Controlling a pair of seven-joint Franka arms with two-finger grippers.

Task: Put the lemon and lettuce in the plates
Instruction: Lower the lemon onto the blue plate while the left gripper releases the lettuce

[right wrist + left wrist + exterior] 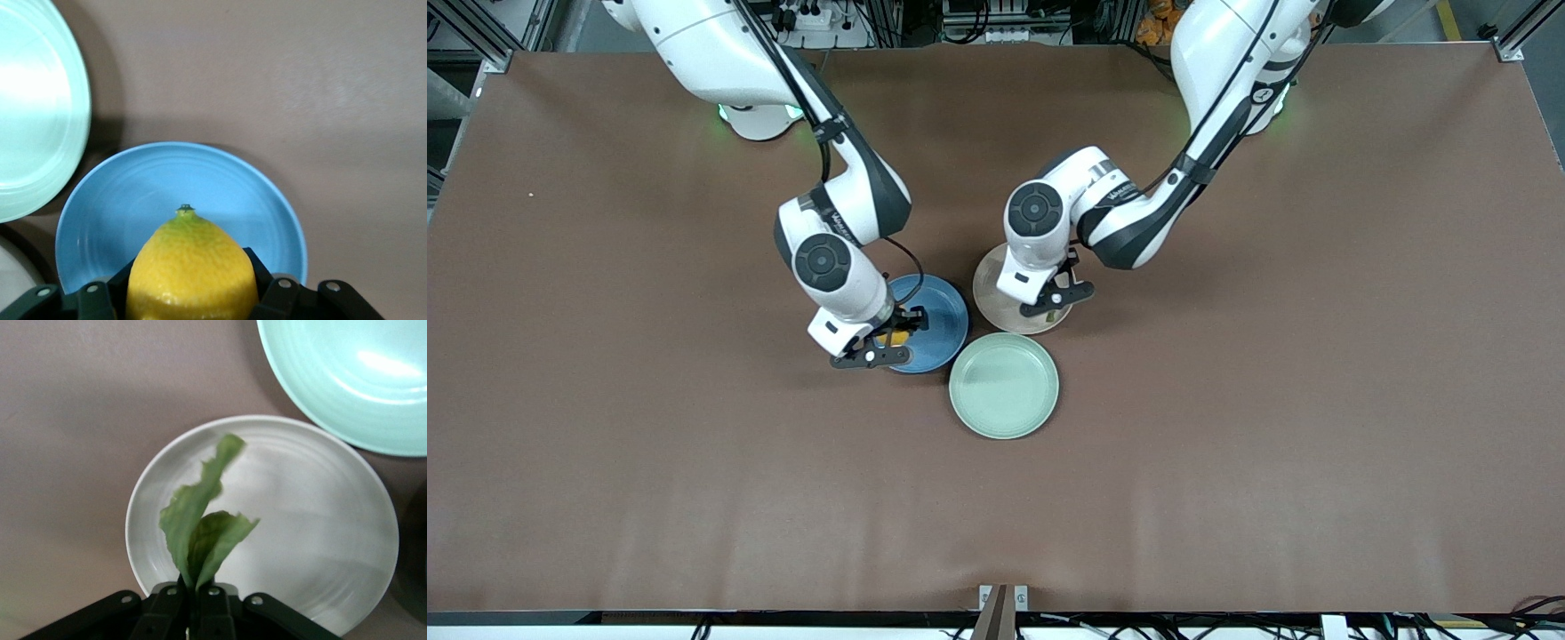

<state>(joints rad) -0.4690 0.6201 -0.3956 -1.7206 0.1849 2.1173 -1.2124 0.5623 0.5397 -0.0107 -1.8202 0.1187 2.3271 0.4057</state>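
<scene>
Brown matting covers the whole table (605,462), with three plates clustered near its middle. Over the blue plate (943,311), the right gripper (885,342) clamps the lemon (192,270) between its fingers, the fruit held above the dish, apparently so it can be let go straight down. Over the beige plate (991,298), the left gripper (1054,302) pinches the lettuce (200,527) by one end, the leaf dangling off-centre above the dish; neither item looks set down yet. A mint-green plate (1004,386) lies at about five o'clock from the blue plate and six o'clock from the beige one, nearer the front camera and just beside both. It is bare and, I judge, not a target. Nothing blocks either drop, though the two wrists work close together.
</scene>
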